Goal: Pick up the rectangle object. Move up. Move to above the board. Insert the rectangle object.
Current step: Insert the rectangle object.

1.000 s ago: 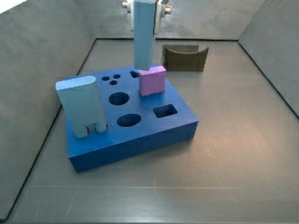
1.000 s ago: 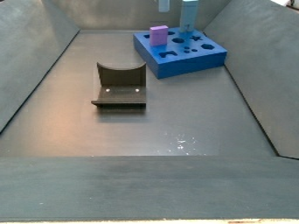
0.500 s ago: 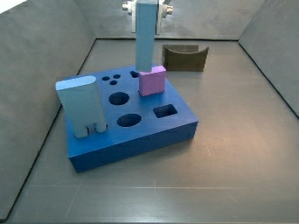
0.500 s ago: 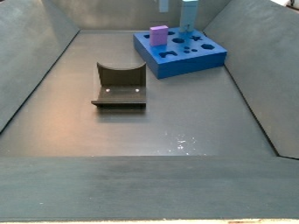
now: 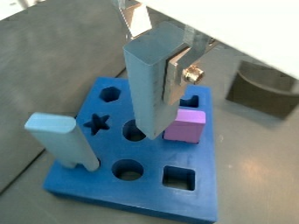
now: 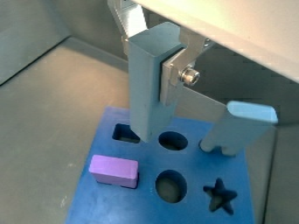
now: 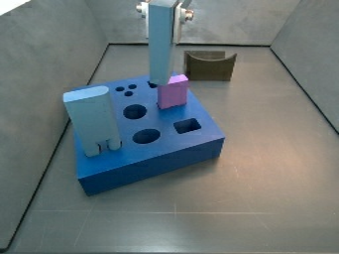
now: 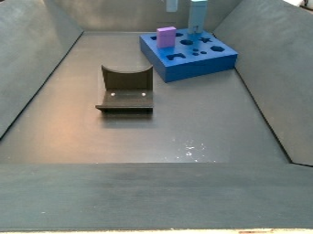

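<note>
My gripper [image 7: 165, 13] is shut on the rectangle object [image 7: 161, 45], a tall, slim, pale grey-blue bar, and holds it upright by its upper part. Both wrist views show the bar [image 5: 151, 87] [image 6: 149, 83] clamped between the silver fingers [image 5: 177, 66] [image 6: 170, 73]. The bar hangs over the deep-blue board [image 7: 157, 157], which shows in both wrist views [image 5: 146, 198] [image 6: 126, 198] and in a side view [image 8: 196, 66]. Its lower end sits over the board's holes, close to the rectangular hole [image 6: 122, 133] [image 7: 188, 126]. I cannot tell whether it touches the board.
A wide light-blue block [image 7: 90, 119] [image 5: 65, 140] and a short pink block [image 7: 172, 92] [image 6: 114, 168] stand on the board. A dark brown tray [image 7: 209, 64] [image 8: 124, 87] lies on the floor beyond the board. Sloping grey walls enclose the floor.
The gripper and the bar have shifted slightly to the left in the side view. Nothing else has moved.
</note>
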Controlling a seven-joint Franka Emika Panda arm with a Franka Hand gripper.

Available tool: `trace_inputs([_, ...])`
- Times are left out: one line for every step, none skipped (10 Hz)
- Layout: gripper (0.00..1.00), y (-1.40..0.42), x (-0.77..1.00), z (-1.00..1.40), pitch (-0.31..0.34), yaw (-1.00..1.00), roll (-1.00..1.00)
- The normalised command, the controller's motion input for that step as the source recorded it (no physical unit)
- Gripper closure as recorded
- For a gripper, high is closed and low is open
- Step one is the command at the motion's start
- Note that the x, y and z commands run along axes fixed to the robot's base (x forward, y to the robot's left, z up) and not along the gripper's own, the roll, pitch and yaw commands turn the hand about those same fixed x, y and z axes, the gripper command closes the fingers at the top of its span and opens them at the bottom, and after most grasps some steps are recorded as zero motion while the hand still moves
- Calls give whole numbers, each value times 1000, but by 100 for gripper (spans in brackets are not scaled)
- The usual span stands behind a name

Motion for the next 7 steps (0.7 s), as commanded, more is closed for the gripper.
trace_inputs([100, -6, 0, -97, 0, -1000, -109])
trace_inputs([100, 0, 0, -131, 0, -1000, -80])
trace_inputs([100, 0, 0, -143, 0, -1000, -71])
trace_inputs([100, 0, 0, -140, 0, -1000, -71])
trace_inputs([100, 0, 0, -146, 0, -1000, -74])
trace_inputs([100, 0, 0, -146, 0, -1000, -71])
trace_inputs([100, 0, 0, -146, 0, -1000, -77])
